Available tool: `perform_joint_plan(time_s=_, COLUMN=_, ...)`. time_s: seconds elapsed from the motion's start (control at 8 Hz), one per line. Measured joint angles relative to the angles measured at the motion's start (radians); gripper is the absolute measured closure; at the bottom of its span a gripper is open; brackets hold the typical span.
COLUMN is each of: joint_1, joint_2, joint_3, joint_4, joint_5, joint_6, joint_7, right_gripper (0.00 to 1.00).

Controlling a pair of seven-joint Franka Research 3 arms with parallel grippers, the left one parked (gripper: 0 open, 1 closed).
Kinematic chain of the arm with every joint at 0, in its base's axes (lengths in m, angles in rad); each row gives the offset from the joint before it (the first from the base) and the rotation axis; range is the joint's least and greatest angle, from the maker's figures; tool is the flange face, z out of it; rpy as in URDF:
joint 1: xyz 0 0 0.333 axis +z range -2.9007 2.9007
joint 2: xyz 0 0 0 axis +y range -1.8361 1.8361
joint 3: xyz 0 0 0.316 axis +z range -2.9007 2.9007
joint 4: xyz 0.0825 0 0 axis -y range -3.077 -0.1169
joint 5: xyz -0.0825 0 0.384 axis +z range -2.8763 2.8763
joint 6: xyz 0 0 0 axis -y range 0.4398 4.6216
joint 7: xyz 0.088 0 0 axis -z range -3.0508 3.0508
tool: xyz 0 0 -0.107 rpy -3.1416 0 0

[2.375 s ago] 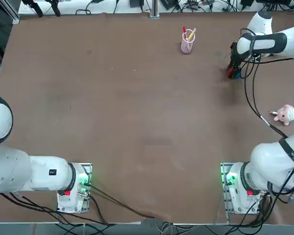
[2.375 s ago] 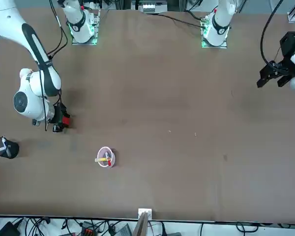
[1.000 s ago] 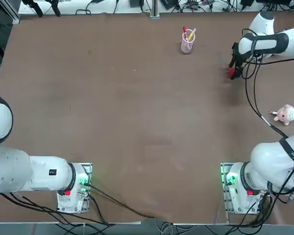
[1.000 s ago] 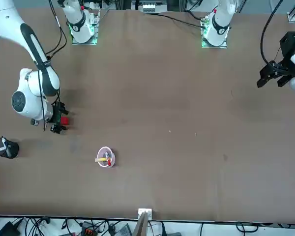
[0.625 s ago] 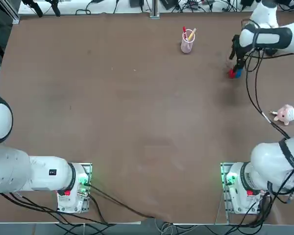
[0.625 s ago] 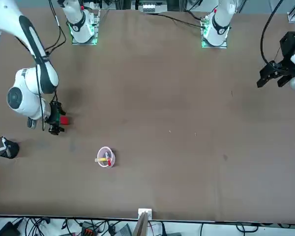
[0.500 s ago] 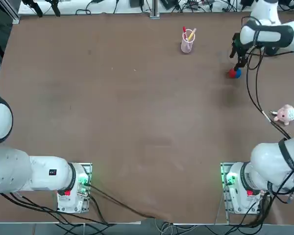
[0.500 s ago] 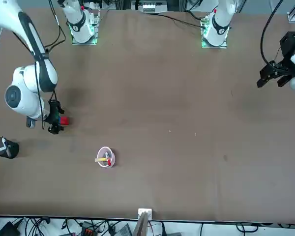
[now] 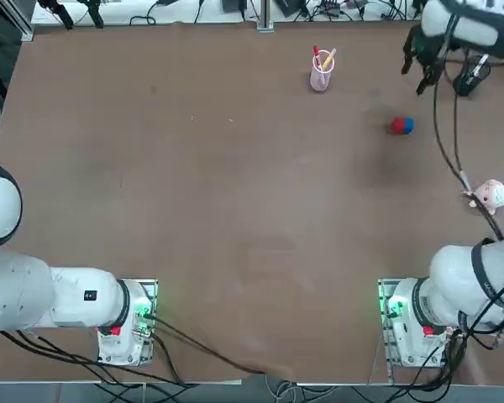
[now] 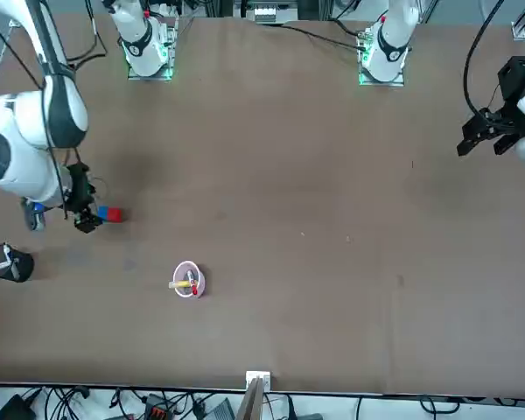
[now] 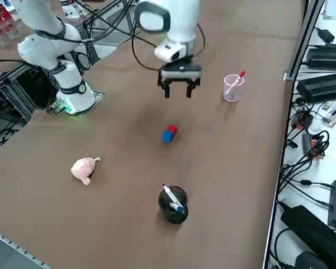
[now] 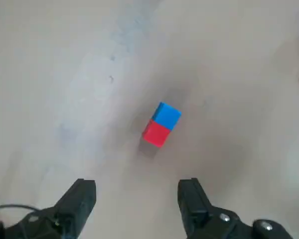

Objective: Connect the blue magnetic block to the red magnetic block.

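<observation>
The blue magnetic block [image 9: 407,125] and the red magnetic block [image 9: 397,126] lie joined side by side on the brown table, far right. The wrist view shows the same blue magnetic block [image 12: 167,114] face to face with the red magnetic block [image 12: 155,133]. My right gripper [image 11: 178,93] hangs open above the table, lifted clear of the pair, nothing between its fingers [image 12: 84,191]. From overhead the right gripper [image 9: 420,67] sits beyond the blocks, toward the far edge. From across the table the blocks [image 10: 110,213] show just beside the right gripper [image 10: 80,214].
A pink cup [image 9: 321,74] holding pens stands at the far edge, left of the blocks. A pink plush toy [image 9: 488,196] lies near the table's right edge. A black cup [image 11: 173,204] with a pen stands at the far right corner.
My right gripper has lifted off the blocks and risen almost straight up. The red and blue blocks stay joined on the table where they were.
</observation>
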Motion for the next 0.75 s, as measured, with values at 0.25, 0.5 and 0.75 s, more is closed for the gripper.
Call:
perform_joint_plan(time_s=0.25, joint_1=-0.002, joint_2=-0.001, joint_3=0.000, joint_4=0.135, joint_5=0.002, joint_6=-0.126, joint_7=-0.238, right_gripper=0.00)
perform_joint_plan(time_s=0.5, joint_1=-0.002, joint_2=-0.002, joint_3=-0.001, joint_4=0.226, joint_5=0.002, joint_6=-0.220, joint_7=-0.471, right_gripper=0.00)
perform_joint_plan(time_s=0.75, joint_1=-0.003, joint_2=-0.002, joint_3=-0.002, joint_4=0.297, joint_5=0.002, joint_6=-0.302, joint_7=-0.710, right_gripper=0.00)
